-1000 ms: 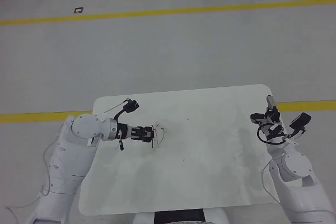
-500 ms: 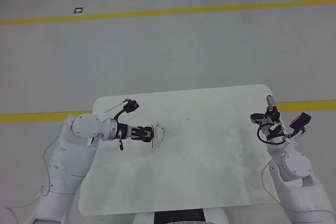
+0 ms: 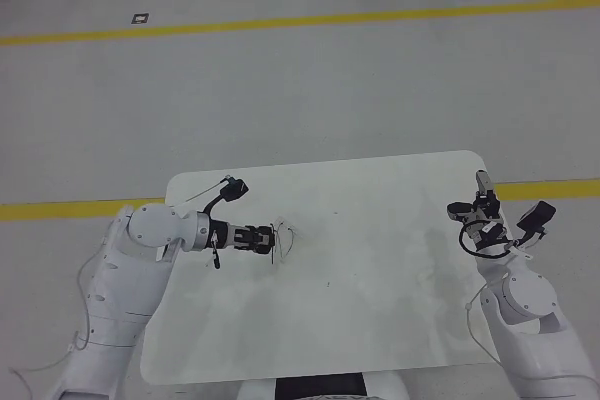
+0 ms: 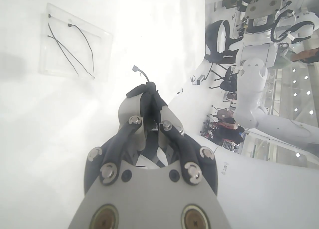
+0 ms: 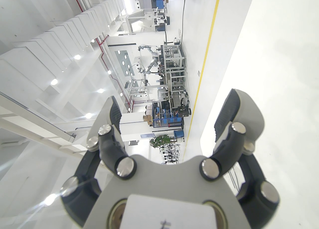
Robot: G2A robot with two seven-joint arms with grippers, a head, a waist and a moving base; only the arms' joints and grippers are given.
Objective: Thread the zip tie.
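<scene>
Though thin, curved blk zip tie

Hardly any print can be read. A white label at the base of the right claw bears a dark mark cut off by the picture's edge. A white sticker on the far arm's wrist carries print too small to make out. A small black-and-white square marker lies on the floor beyond the worktop, its pattern unclear.
</scene>
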